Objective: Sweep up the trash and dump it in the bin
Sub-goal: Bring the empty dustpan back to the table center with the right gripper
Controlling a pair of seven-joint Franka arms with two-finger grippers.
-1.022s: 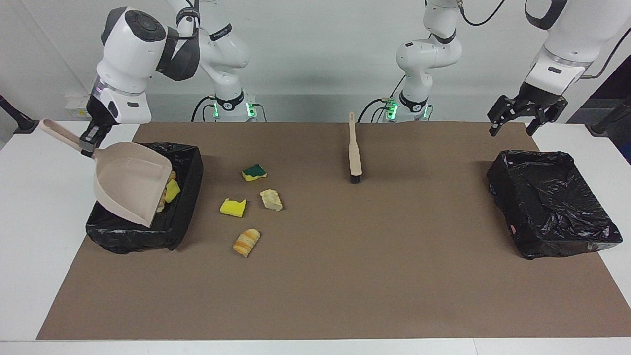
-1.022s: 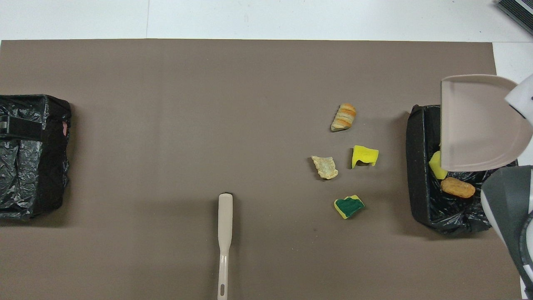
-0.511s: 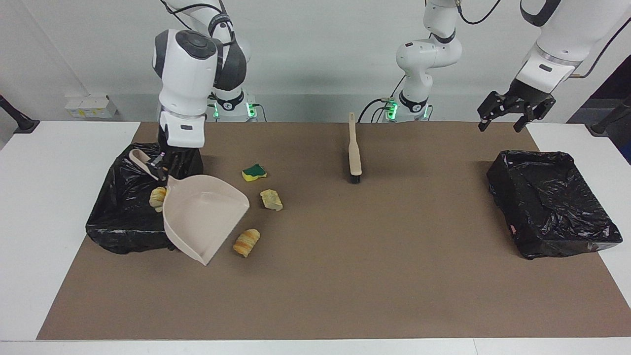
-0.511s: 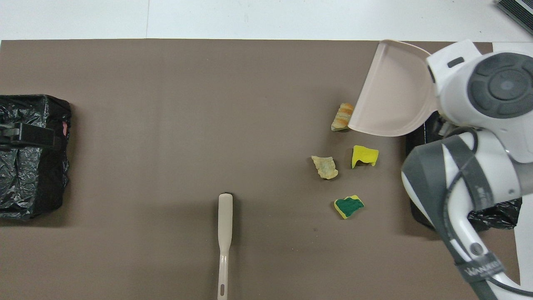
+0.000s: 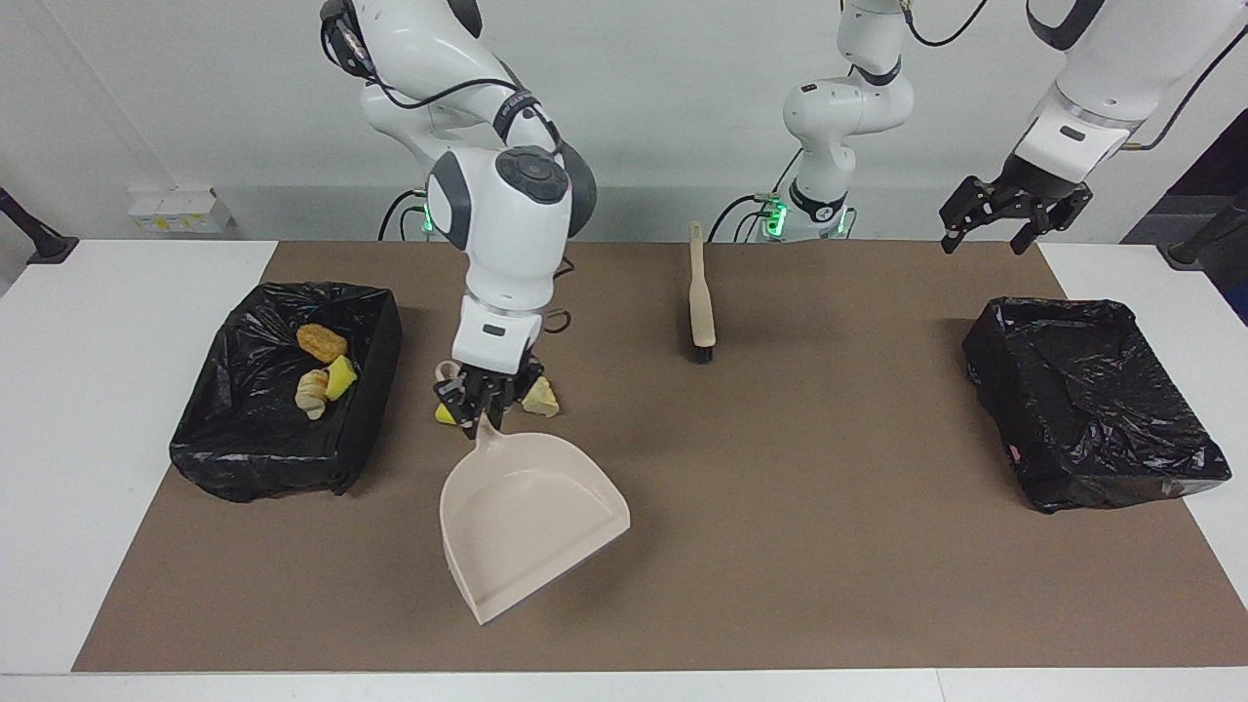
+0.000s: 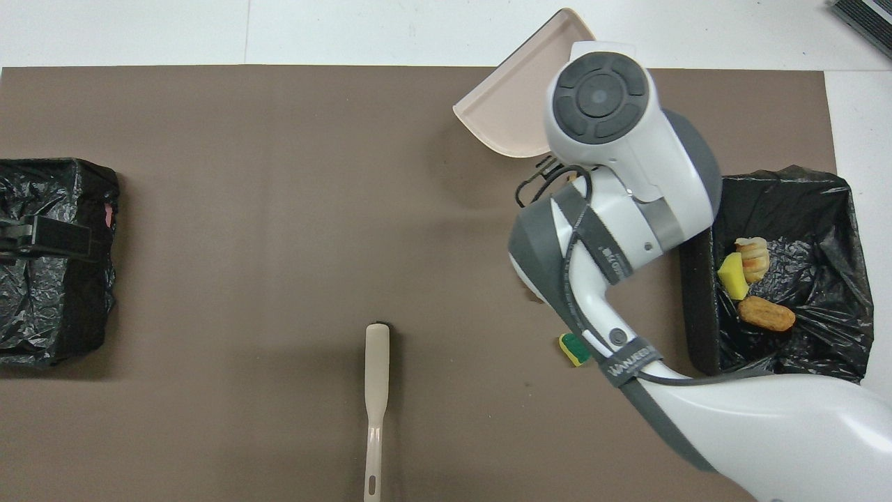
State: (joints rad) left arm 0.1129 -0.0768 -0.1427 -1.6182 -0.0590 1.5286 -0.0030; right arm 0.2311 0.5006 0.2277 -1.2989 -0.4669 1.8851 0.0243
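Brown mat (image 5: 780, 546): two bins (image 5: 283, 390) (image 5: 1092, 400), three scraps (image 5: 322, 370) binned; right hand (image 5: 485, 405) grips dustpan (image 5: 526, 517), left hand (image 5: 1004, 214) spread wide.

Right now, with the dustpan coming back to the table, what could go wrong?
1. The right gripper holds the dustpan by its handle high above the table, nearest the bread roll; lowering could knock it away.
2. The pan's mouth faces away from that roll, so sweeping would miss it.
3. The brush lies untouched; the left gripper hangs open high up near the empty bin, away from the brush.
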